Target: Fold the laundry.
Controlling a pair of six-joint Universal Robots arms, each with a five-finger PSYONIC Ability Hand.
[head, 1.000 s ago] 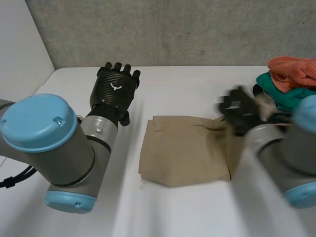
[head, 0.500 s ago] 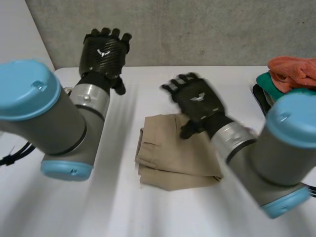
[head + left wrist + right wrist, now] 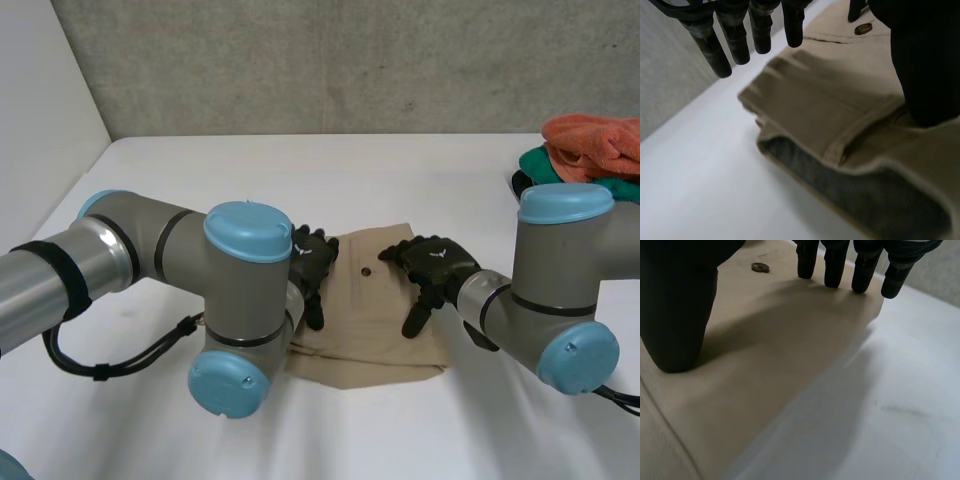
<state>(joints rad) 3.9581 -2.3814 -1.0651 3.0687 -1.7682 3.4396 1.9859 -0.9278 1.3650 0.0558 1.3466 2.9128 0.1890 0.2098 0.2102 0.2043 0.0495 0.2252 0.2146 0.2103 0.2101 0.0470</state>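
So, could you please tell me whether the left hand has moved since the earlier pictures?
Yes. The left hand has come down from beside the grey wall, toward the camera, onto the left edge of the folded tan garment.

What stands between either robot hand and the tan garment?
Nothing visible. Both are over the tan garment: the left robot hand at its left edge, the right robot hand over its right part, fingers straight.
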